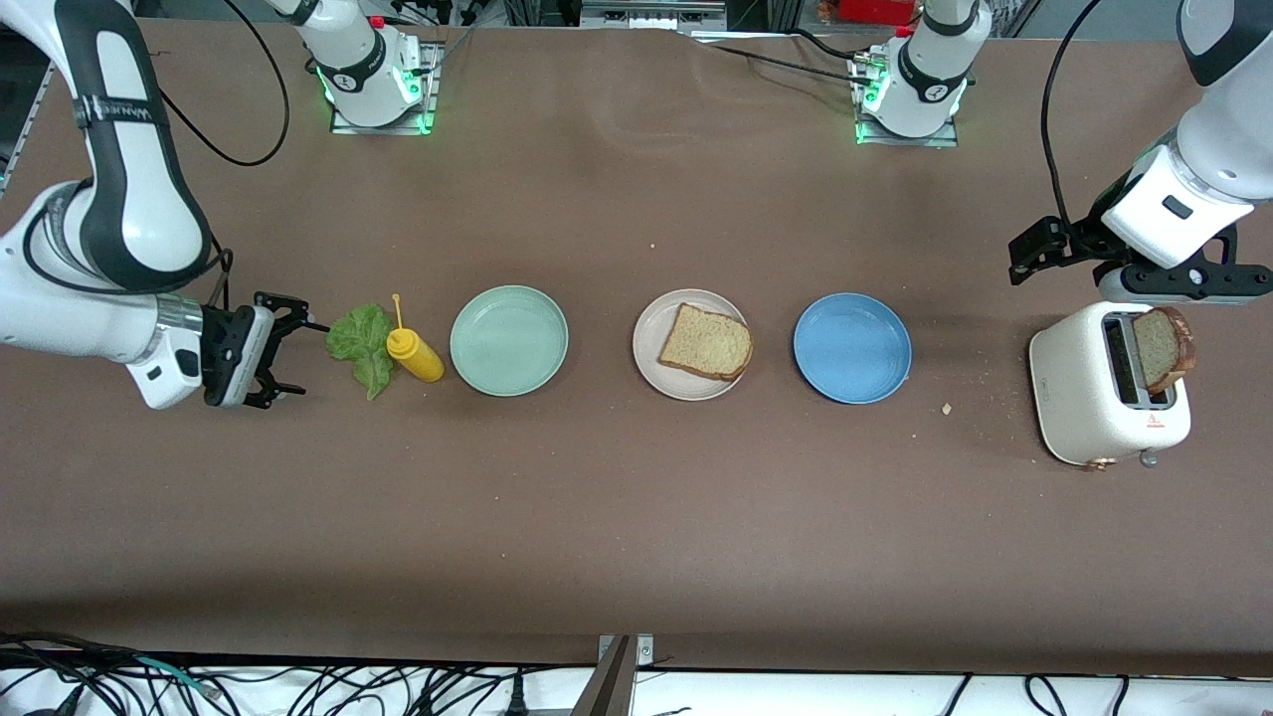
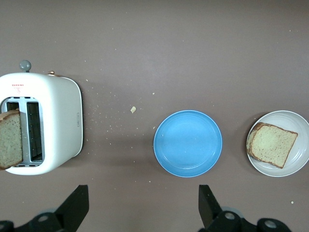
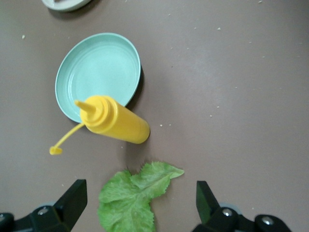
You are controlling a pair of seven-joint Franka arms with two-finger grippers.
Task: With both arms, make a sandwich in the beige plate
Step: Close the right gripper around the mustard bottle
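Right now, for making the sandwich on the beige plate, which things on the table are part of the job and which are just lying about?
For the job:
beige plate
bread slice on the plate
bread slice in the toaster
toaster
lettuce leaf
left gripper, open
right gripper, open

Lying about:
mint-green plate
blue plate
yellow squeeze bottle

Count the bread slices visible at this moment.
2. One square brown-crusted tan bread slice lies on the round beige plate; the other tan slice stands in a slot of the white toaster. None looks hidden.
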